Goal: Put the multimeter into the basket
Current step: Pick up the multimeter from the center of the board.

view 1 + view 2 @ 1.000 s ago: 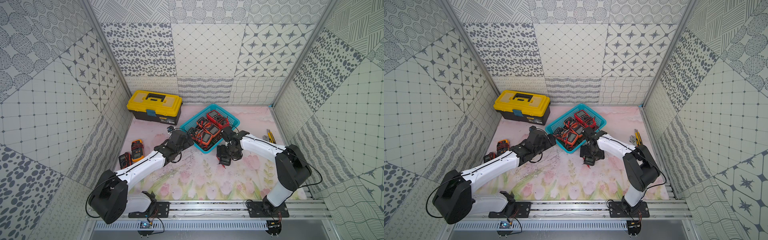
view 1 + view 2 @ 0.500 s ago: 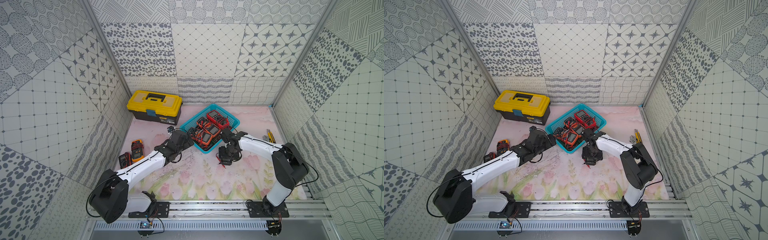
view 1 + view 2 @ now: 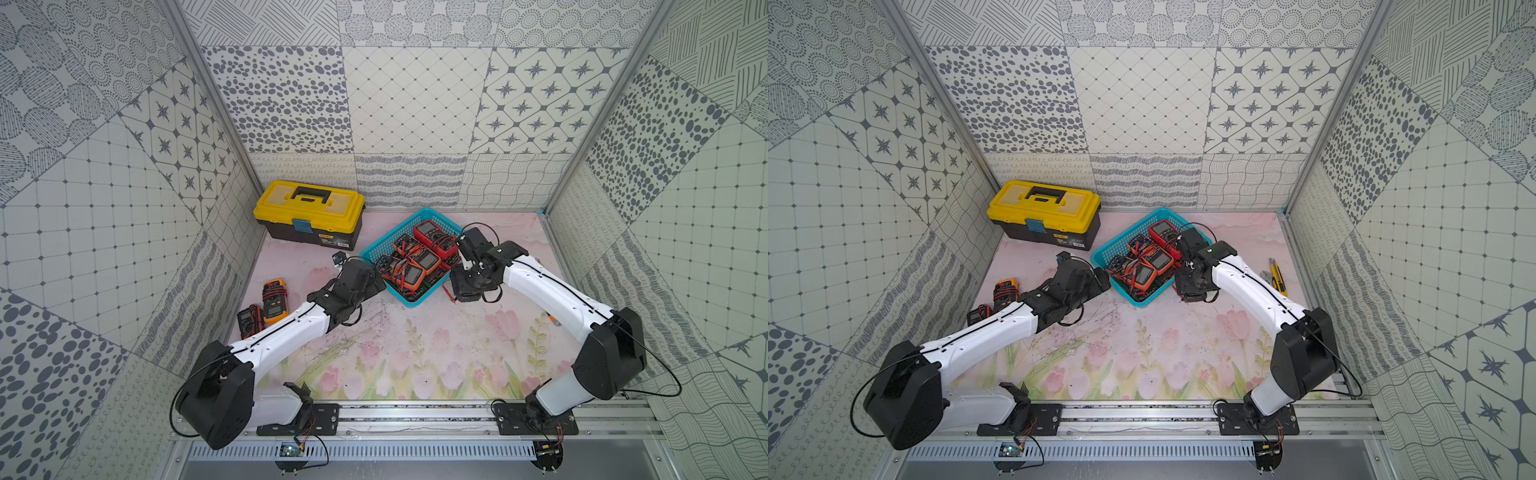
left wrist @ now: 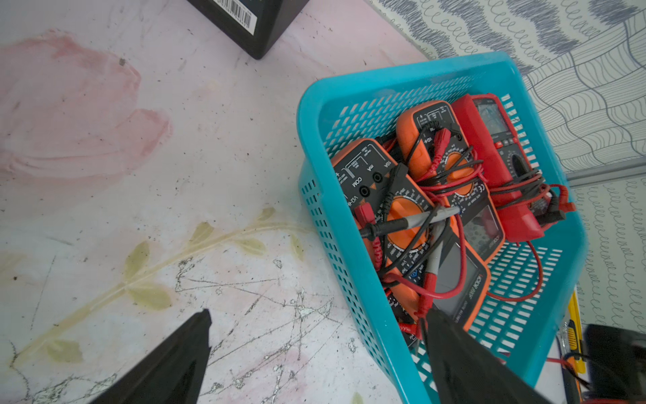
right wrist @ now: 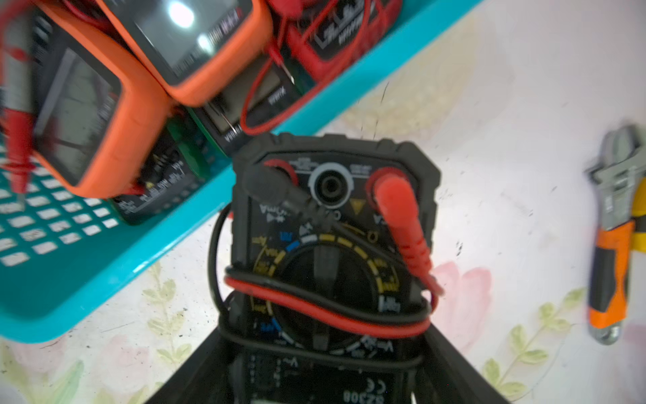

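Observation:
A black multimeter (image 5: 332, 224) with red and black leads wrapped around it sits between my right gripper's (image 5: 325, 327) fingers, which are shut on its sides. In both top views it is just outside the right front wall of the turquoise basket (image 3: 384, 236), its end reaching the rim (image 5: 181, 241); it is off the table. The basket (image 3: 1125, 237) holds several orange and red multimeters (image 3: 415, 266) tangled in leads. My left gripper (image 4: 318, 314) is open and empty, by the basket's left front wall (image 4: 353, 280), well above the table.
A yellow-lidded black toolbox (image 3: 309, 212) stands at the back left. Two more multimeters (image 3: 274, 301) lie by the left wall. An orange-handled wrench (image 5: 611, 245) and a yellow utility knife (image 3: 1277, 276) lie near the right wall.
My right gripper has closed on the black multimeter and moved with it a little back, along the basket's side. The left arm has not moved.

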Robot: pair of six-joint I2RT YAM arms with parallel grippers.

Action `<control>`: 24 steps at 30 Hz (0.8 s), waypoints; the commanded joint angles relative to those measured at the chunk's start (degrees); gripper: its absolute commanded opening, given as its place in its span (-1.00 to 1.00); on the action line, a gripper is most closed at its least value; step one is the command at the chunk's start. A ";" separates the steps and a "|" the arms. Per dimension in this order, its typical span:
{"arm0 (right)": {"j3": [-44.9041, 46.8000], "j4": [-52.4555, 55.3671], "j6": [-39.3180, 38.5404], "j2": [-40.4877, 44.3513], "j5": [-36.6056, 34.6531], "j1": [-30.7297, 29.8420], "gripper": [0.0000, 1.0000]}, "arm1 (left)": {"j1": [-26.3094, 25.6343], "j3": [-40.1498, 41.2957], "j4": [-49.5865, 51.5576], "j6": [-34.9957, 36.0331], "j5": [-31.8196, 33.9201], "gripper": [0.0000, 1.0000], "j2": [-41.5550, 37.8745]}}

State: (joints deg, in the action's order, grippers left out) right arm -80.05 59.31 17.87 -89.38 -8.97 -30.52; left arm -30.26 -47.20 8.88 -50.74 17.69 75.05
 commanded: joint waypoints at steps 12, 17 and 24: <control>-26.95 1.35 -18.70 -11.38 -2.56 0.37 -0.49 | 1.10 -0.06 2.00 1.40 2.58 0.98 -2.12; -32.42 1.20 -22.56 -17.72 -0.05 0.94 -0.52 | 1.15 0.17 2.60 1.60 3.12 0.98 -2.97; -38.58 1.16 -25.69 -24.13 2.59 2.23 -0.56 | 1.14 0.79 2.79 1.27 3.40 0.98 -4.00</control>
State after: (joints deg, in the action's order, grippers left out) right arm -114.93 62.11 -5.28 -112.44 -8.12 -29.36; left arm -29.95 -47.07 10.17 -50.74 18.81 71.81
